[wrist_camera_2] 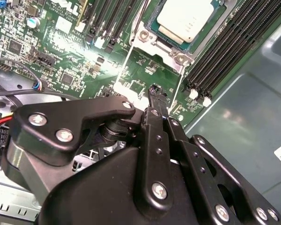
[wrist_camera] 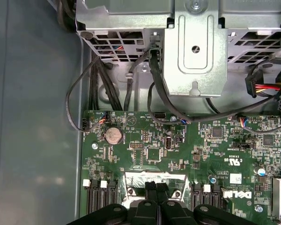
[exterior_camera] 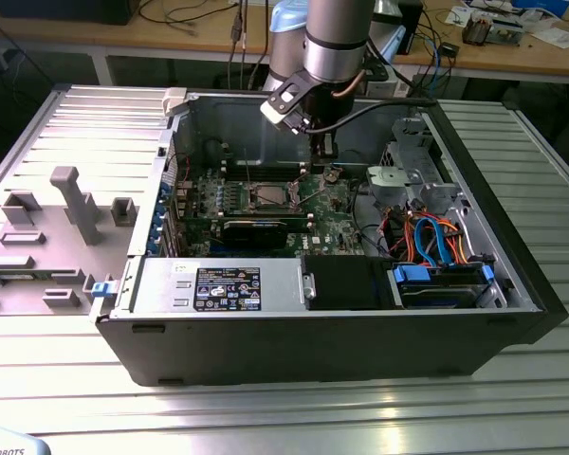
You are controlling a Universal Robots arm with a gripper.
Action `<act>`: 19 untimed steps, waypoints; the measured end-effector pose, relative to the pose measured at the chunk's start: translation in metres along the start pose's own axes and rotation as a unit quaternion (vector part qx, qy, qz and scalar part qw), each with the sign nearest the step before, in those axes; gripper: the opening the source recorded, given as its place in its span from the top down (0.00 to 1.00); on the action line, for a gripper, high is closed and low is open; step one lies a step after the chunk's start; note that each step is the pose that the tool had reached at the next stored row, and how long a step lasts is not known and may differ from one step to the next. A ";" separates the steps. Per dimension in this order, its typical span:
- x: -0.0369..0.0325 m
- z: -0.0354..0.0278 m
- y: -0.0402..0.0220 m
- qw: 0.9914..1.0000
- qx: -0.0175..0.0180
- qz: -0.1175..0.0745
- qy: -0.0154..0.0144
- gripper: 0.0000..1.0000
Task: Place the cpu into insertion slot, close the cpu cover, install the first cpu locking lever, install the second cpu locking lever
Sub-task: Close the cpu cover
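Picture edge cuts off the cpu [wrist_camera_2: 185, 16].

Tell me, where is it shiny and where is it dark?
Second wrist view: white glare on the green motherboard near the dark gripper; the cpu shines pale. Exterior view: the ribbed table gleams, the computer case is shadowy inside. First wrist view: soft light patches on the grey case wall.

One computer case [exterior_camera: 341, 351]. One green motherboard [exterior_camera: 334, 220]. One cpu [wrist_camera_2: 185, 16]. One coin battery [wrist_camera: 114, 135]. One metal drive cage [wrist_camera: 194, 47]. One labelled power supply [exterior_camera: 218, 287]. One robot arm [exterior_camera: 337, 38] with one gripper [exterior_camera: 324, 150]. One grey moulded panel [exterior_camera: 38, 218], at the left of the exterior view.
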State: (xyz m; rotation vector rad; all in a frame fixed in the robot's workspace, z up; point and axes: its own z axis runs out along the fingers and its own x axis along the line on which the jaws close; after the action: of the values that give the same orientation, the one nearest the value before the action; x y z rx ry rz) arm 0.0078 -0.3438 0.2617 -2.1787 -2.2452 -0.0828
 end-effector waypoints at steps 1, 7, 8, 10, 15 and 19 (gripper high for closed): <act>0.0000 0.0000 0.0004 1.000 0.000 0.000 0.000 0.89; 0.0005 0.0003 0.0068 1.000 0.000 0.000 0.000 0.89; 0.0005 0.0004 0.0080 1.000 0.000 0.000 0.000 0.89; 0.0006 0.0006 0.0112 1.000 0.000 0.000 0.000 0.89; 0.0006 0.0008 0.0150 1.000 0.000 0.000 0.000 0.89; 0.0006 0.0009 0.0164 1.000 0.000 0.000 0.000 0.89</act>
State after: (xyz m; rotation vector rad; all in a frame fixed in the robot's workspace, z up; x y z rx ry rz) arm 0.0242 -0.3426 0.2614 -2.1789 -2.2450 -0.0828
